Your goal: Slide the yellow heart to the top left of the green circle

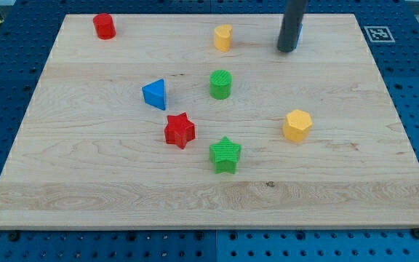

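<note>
The yellow heart (pixel 223 37) sits near the view's top of the wooden surface (pixel 86 182), directly above the green circle (pixel 220 84) and apart from it. My tip (pixel 287 49) rests to the heart's right, well clear of it; this tool is a plain rod with nothing to open or close. A blue triangle (pixel 154 94) lies left of the circle. Below are a red star (pixel 180 131) and green star (pixel 225 154). A yellow block (pixel 297 125), perhaps a hexagon, lies right; a red cylinder (pixel 104 26) top left.

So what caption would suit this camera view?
My tip rests to the right of the yellow heart, which sits above the green circle on the wooden board.
</note>
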### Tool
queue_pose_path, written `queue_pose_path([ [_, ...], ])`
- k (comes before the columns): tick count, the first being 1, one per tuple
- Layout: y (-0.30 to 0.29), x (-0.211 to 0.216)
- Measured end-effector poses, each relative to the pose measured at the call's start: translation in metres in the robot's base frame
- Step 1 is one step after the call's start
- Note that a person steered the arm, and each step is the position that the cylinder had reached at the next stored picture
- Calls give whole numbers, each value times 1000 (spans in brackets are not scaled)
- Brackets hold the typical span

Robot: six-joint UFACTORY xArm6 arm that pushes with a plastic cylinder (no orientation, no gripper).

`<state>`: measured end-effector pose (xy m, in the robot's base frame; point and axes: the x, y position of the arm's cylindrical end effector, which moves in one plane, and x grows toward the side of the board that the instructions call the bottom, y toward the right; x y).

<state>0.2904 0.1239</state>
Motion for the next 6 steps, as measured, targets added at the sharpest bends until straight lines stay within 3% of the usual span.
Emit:
queue_pose_path([
  [1,-38,-3],
  [4,-77,-48],
  [6,-119,17],
])
